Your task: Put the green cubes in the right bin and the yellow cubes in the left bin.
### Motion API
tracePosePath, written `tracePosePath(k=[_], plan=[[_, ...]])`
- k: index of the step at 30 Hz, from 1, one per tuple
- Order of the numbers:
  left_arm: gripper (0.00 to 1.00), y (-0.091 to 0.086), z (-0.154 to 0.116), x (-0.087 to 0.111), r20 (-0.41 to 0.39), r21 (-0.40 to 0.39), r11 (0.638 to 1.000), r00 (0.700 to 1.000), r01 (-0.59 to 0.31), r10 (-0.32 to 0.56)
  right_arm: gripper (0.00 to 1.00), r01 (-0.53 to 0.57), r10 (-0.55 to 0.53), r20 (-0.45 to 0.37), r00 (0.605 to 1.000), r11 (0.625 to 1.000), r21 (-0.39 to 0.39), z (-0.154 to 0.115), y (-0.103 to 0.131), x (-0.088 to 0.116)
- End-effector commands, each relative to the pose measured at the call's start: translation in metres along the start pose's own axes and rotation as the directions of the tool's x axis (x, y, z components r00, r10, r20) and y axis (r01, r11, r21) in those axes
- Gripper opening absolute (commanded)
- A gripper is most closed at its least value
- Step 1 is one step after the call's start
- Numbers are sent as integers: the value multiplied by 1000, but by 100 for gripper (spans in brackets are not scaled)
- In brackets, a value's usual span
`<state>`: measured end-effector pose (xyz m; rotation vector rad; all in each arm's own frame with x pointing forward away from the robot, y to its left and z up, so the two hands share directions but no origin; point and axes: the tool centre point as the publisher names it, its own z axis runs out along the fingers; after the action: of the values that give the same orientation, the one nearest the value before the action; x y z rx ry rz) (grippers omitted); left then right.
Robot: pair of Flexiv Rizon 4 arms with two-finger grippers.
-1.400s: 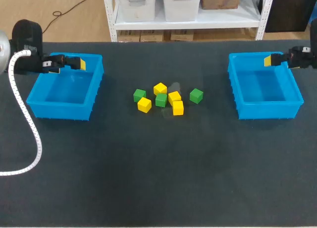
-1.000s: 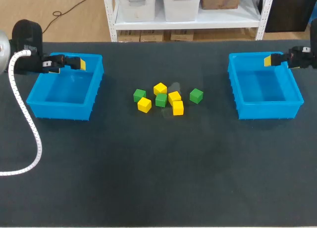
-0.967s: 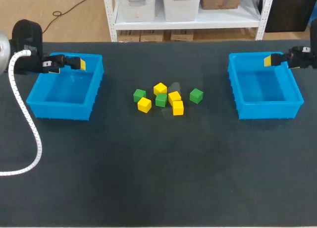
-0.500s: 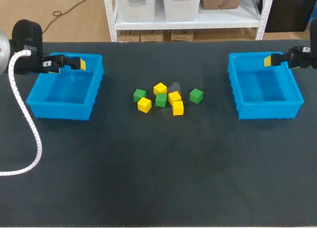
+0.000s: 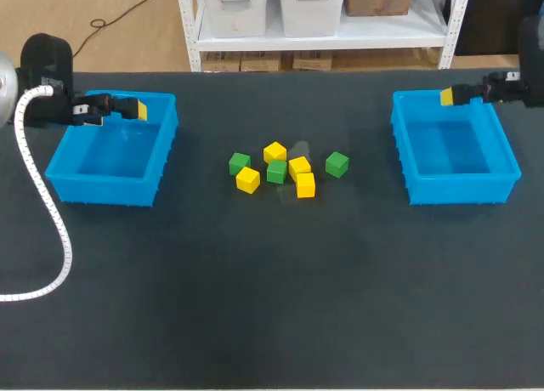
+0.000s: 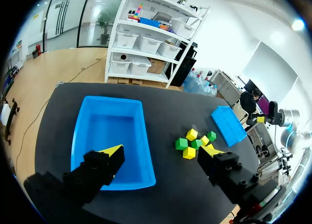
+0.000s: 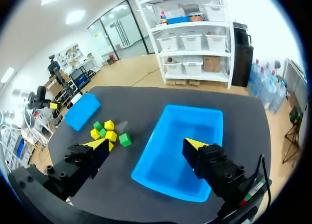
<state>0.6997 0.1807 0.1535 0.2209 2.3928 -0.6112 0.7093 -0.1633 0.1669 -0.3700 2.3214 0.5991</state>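
Three green cubes (image 5: 337,164) and several yellow cubes (image 5: 299,167) lie bunched at the table's middle, between two empty blue bins. My left gripper (image 5: 136,110) hangs open over the far edge of the left bin (image 5: 110,157), holding nothing. Over the far edge of the right bin (image 5: 455,149), my right gripper (image 5: 449,96) is open and empty too. In the left wrist view the left gripper (image 6: 161,151) is above the left bin (image 6: 109,129), with the cubes (image 6: 192,143) off to one side. In the right wrist view the right gripper (image 7: 146,143) is above the right bin (image 7: 190,121), the cubes (image 7: 109,134) beyond it.
The dark table top (image 5: 272,289) is bare in front of the cubes and bins. A white ribbed cable (image 5: 53,229) from my left arm loops over the table's left side.
My right gripper has shifted slightly left and toward the far side of the right bin. The left arm and the cubes have not moved.
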Motion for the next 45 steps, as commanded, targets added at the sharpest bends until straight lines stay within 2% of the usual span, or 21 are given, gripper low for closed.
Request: tracePosePath(k=[1, 6, 13, 30, 35, 40, 45], plan=[[100, 3, 1, 1, 8, 15, 1000, 1000, -3, 3, 100, 37, -36, -18, 999, 998, 53, 7, 9, -5], [100, 3, 1, 1, 8, 15, 1000, 1000, -3, 3, 100, 180, -175, -57, 983, 980, 88, 19, 29, -10], [100, 3, 1, 1, 8, 15, 1000, 1000, -3, 3, 100, 275, -265, -106, 958, 957, 94, 39, 45, -13], [100, 3, 1, 1, 8, 15, 1000, 1000, -3, 3, 100, 372, -347, -200, 916, 922, 103, 88, 59, 4], [100, 3, 1, 1, 8, 15, 1000, 1000, -3, 3, 100, 424, -390, -256, 885, 901, 93, 110, 65, 11], [100, 3, 1, 1, 8, 15, 1000, 1000, -3, 3, 100, 458, -406, -340, 848, 885, 86, 136, 67, 26], [100, 3, 1, 1, 8, 15, 1000, 1000, -3, 3, 100, 462, -402, -392, 827, 884, 67, 153, 66, 40]])
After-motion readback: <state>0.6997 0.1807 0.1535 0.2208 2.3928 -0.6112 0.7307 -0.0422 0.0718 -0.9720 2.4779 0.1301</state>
